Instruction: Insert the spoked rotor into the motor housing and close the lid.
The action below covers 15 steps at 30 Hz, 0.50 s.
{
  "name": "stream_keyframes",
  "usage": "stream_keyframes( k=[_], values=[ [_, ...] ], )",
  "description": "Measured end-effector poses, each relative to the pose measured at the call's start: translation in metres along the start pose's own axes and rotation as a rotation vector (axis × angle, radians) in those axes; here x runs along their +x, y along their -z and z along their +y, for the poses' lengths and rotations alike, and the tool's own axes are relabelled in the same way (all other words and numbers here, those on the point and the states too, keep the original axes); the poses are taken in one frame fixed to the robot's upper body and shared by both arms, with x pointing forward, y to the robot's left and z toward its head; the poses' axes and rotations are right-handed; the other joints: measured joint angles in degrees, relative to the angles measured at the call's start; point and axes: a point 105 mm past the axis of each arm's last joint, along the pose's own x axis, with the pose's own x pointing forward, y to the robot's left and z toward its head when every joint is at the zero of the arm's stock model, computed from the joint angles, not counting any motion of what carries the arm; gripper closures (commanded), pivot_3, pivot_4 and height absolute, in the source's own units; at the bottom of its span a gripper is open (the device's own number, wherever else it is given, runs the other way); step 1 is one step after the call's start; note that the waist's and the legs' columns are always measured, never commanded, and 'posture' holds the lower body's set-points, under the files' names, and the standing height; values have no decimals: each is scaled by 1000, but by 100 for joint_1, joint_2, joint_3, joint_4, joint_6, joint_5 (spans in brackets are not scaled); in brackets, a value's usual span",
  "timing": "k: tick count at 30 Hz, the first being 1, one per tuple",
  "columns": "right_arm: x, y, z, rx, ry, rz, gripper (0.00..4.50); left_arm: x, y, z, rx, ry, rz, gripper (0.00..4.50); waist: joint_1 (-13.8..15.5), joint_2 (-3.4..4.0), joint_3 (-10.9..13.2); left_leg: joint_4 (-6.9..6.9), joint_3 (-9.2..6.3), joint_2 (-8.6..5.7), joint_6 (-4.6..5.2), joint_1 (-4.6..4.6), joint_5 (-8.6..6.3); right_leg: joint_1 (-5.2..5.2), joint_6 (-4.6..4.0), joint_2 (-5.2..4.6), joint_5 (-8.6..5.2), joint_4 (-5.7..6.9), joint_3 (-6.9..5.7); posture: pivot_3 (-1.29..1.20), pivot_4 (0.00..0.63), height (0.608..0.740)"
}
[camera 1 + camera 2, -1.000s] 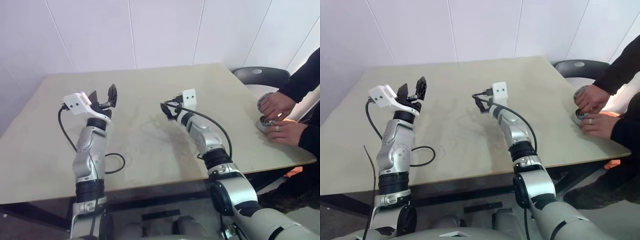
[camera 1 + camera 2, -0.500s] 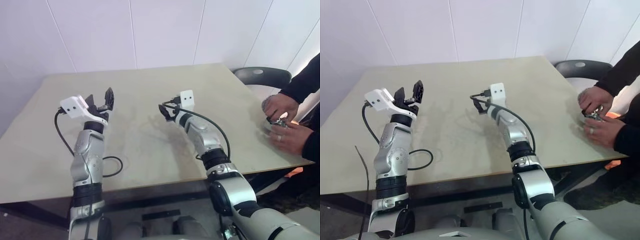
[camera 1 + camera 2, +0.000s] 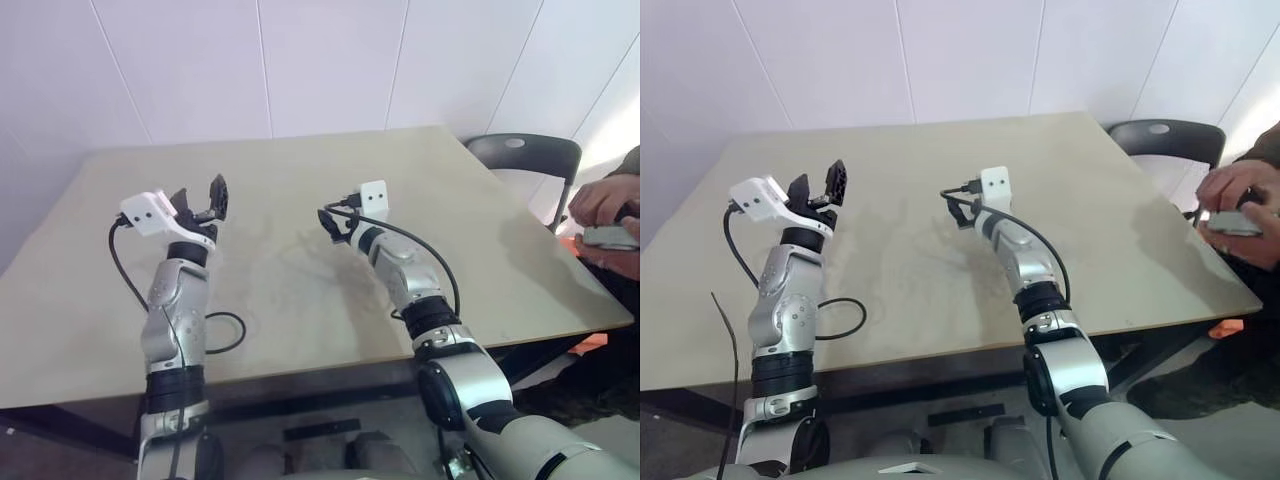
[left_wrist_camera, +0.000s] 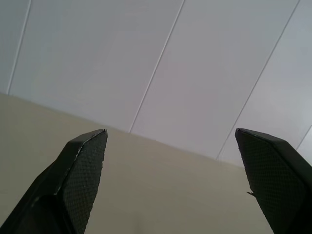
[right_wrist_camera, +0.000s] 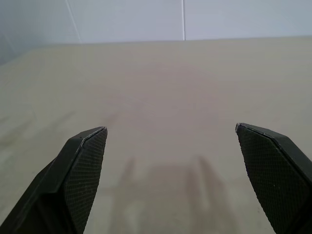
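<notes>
Moved away from the table edge since a moment ago: a person's hands (image 3: pixel 1237 208), now lifted at the right side of the frame, holding a flat grey part (image 3: pixel 1230 222). Too small to tell which motor part. No motor parts seen lying on the table (image 3: pixel 300 190).

Left gripper (image 3: pixel 200 199) up over the left middle of the table, fingers wide open, holding nothing. Right gripper (image 3: pixel 335 224) near the middle, fingers wide open too, nothing between them.

Probably waiting for parts to be set down. Next: reach and grab the wheel with spokes once placed. Black chair (image 3: pixel 522 152) at upper right. Nothing blocking the grippers.
</notes>
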Motion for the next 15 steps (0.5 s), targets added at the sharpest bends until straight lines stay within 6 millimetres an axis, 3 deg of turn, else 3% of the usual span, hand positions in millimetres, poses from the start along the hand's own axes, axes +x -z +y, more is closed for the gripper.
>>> stream_keyframes(
  k=[15],
  values=[
    [2, -3, 2, 3, -8, -3, 64, 8, -9, -8, 2, 29, -27, 37, 0, 0, 0, -1, 0, 0, 0, -1, 0, 0, 0, 0, 0, -3, 0, 0, 0, 740]
  ],
)
